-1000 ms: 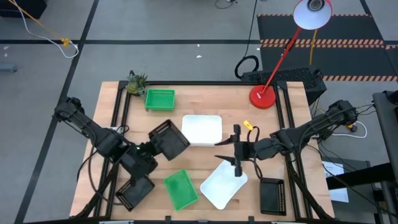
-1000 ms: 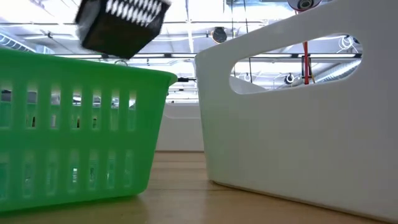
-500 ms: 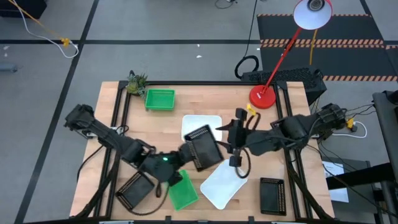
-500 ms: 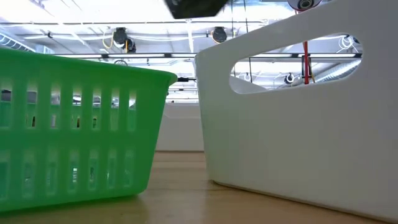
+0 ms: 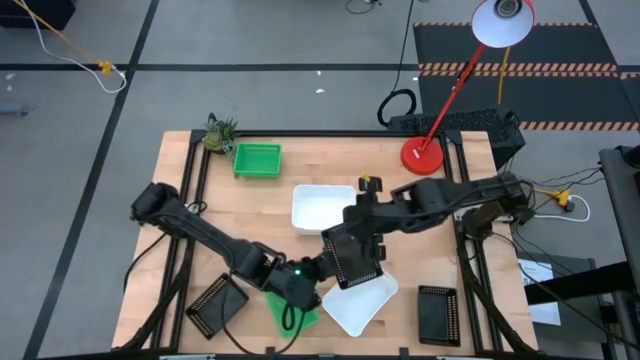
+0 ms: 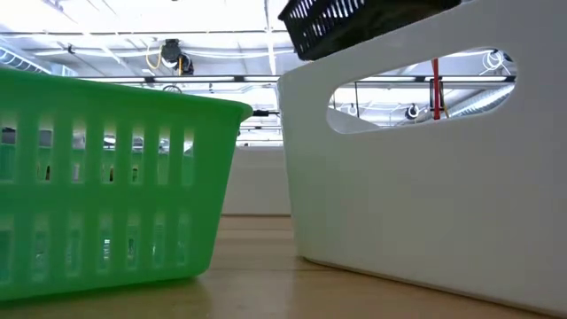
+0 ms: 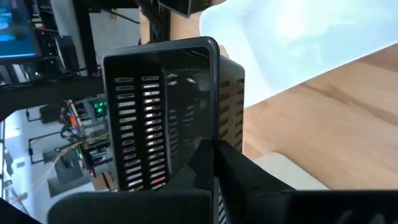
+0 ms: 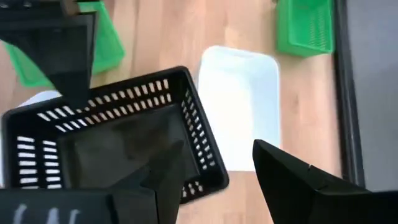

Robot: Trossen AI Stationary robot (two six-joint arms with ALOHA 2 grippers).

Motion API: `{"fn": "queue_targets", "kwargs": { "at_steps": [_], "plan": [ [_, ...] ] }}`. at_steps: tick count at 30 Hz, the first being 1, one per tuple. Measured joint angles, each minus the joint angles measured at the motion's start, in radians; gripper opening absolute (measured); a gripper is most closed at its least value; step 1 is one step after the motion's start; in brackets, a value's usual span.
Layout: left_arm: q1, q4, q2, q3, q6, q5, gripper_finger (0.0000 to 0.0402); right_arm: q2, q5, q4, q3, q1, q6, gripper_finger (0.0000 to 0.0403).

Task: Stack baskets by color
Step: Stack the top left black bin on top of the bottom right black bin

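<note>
Hands meet over the middle of the bench (image 5: 240,210): the left hand (image 5: 322,266) is pressed together on the rim of a black mesh-sided rectangular plastic basket (image 5: 352,252), lifted clear of the wood, and the right hand (image 5: 362,212) stands spread just beyond that basket's far edge, one finger inside it in the right wrist view. The left wrist view shows the pinch itself, its dark fingers (image 7: 214,163) closed on the basket wall. Only the low view shows the basket's height: its mesh corner hangs above the rim of a white rectangular plastic basket (image 6: 425,168).

Directly under the held basket lies that white basket (image 5: 358,302), with a bright green slotted plastic basket (image 5: 290,312) just beside the left hand. A second white basket (image 5: 318,208) lies beneath the right hand. Farther off sit another green basket (image 5: 257,160), two more black baskets (image 5: 216,305) (image 5: 437,314), a red round lamp base (image 5: 423,156) and a small green leafy toy (image 5: 219,131).
</note>
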Motion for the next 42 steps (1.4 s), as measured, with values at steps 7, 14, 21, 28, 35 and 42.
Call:
{"fn": "queue_targets", "kwargs": {
  "at_steps": [7, 14, 21, 28, 35, 42],
  "plan": [
    [0.002, 0.005, 0.009, 0.000, 0.003, -0.001, 0.0009, 0.035, -0.085, 0.011, -0.054, -0.058, -0.063, 0.0180],
    [0.002, 0.002, 0.009, 0.000, 0.003, -0.001, 0.0012, 0.036, -0.096, 0.040, -0.143, -0.098, -0.101, 0.0180],
    [0.007, 0.002, 0.009, 0.000, 0.003, -0.001, 0.0005, 0.036, -0.112, 0.075, -0.207, -0.113, -0.131, 0.0158],
    [0.012, 0.002, 0.009, 0.000, -0.002, -0.001, 0.0011, 0.035, -0.113, 0.095, -0.222, -0.113, -0.151, 0.0079],
    [0.009, 0.055, 0.009, 0.000, -0.072, 0.004, 0.0033, 0.032, -0.165, 0.085, -0.222, -0.103, -0.153, 0.0007],
    [-0.046, 0.146, 0.010, 0.000, -0.210, -0.099, 0.0162, -0.014, -0.181, 0.067, -0.222, -0.037, -0.095, 0.0003]
  ]
}}
